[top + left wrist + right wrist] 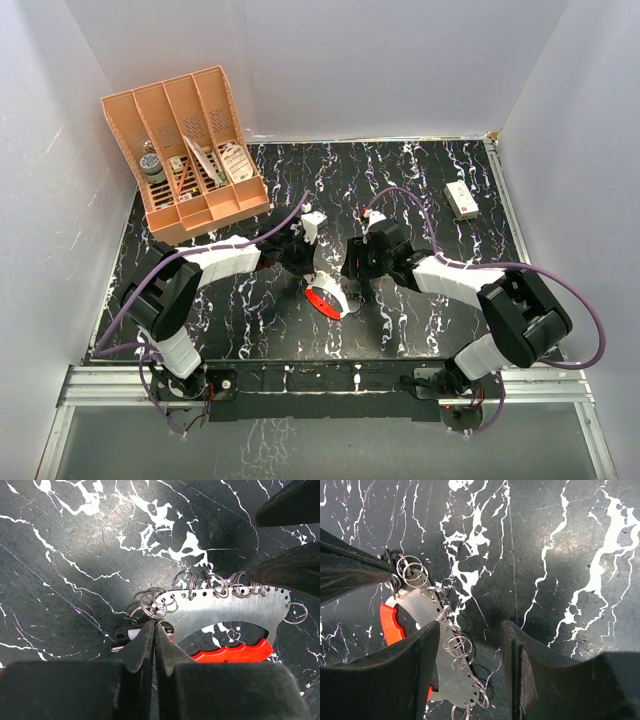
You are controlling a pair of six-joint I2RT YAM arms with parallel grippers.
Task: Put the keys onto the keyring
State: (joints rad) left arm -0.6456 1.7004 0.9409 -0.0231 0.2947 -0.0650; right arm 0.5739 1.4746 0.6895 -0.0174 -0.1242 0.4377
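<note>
The keyring point(328, 298) lies on the black marble table between both arms. It is a flat metal crescent point(225, 612) with a red grip and several wire split rings along its edge. The keys point(127, 634), a tiny dark piece with a pale middle, lie beside the crescent's end, right under the tips of my left gripper point(155, 627). That gripper is shut, with its fingers pressed together. My right gripper point(470, 625) stands open over the other end of the keyring point(417, 602). Its left finger covers the plate's edge, and its right finger is over bare table.
An orange divided organizer point(190, 150) with small items stands at the back left. A small white box point(461, 200) lies at the back right. White walls close in the table on three sides. The arms' cables loop above the middle.
</note>
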